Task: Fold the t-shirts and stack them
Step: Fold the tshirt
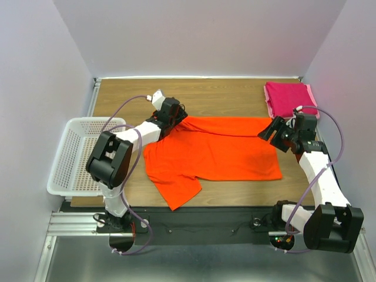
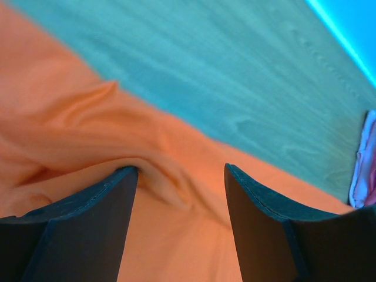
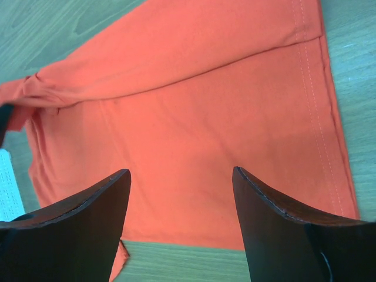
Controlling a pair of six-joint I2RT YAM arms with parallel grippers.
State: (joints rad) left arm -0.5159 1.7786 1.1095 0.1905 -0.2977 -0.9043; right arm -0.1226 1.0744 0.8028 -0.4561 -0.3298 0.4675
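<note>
Top external, orange shirt (image 1: 217, 155), far edge folded

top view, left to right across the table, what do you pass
basket → orange shirt → pink shirt

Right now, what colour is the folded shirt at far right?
Folded shirt: magenta-pink; top external view.
</note>
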